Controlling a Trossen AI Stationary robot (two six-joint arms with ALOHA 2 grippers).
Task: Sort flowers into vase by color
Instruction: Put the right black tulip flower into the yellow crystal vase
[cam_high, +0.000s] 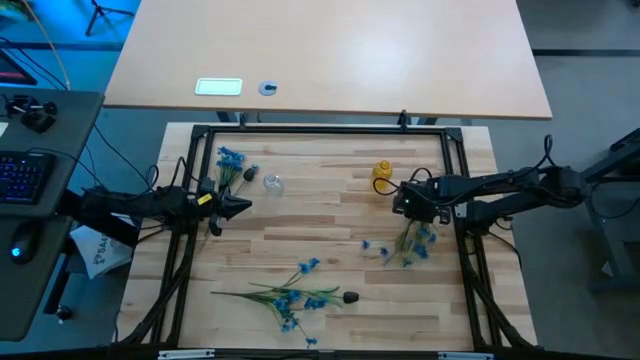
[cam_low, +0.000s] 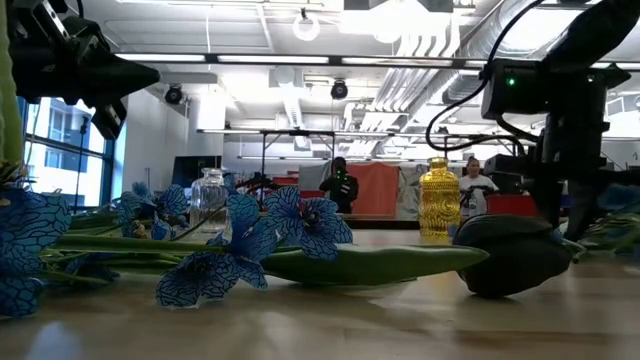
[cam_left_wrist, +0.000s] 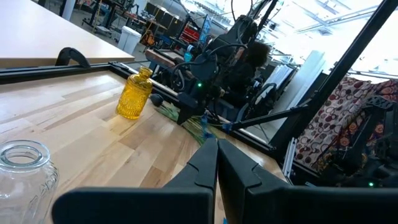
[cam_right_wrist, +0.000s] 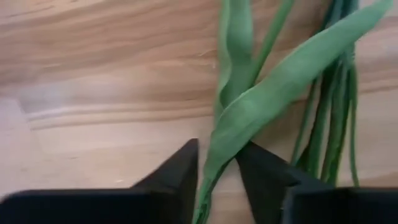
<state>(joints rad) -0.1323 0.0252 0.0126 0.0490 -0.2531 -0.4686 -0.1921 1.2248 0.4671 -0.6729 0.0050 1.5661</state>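
Blue-blossomed sprigs lie flat on the wood in three places: a bundle (cam_high: 415, 242) at the right, a spread (cam_high: 290, 295) near the front with a dark bud (cam_high: 350, 297), and a few (cam_high: 230, 160) at the far left. My right gripper (cam_high: 408, 215) points down over the stem end of the right bundle and is closing on a green leaf (cam_right_wrist: 217, 155). My left gripper (cam_high: 238, 207) hovers at the table's left, shut and empty (cam_left_wrist: 216, 168). A yellow vase (cam_high: 382, 175) and a clear glass vase (cam_high: 272, 183) stand upright. My right gripper has a broad green leaf (cam_right_wrist: 219, 149) of the right bundle between its two fingers (cam_right_wrist: 186, 168), coming from above and pointing down. The leaf runs up out of the gap along the wood. The other stems (cam_right_wrist: 323, 118) lie beside the fingers on the table.
A black frame (cam_high: 320, 130) borders the wooden work surface. The yellow vase (cam_left_wrist: 134, 93) stands just beyond my right gripper, and the clear vase (cam_left_wrist: 25, 174) is close to my left gripper. People show in the room behind (cam_low: 340, 185). Bare wood lies at the table's middle (cam_high: 320, 220).
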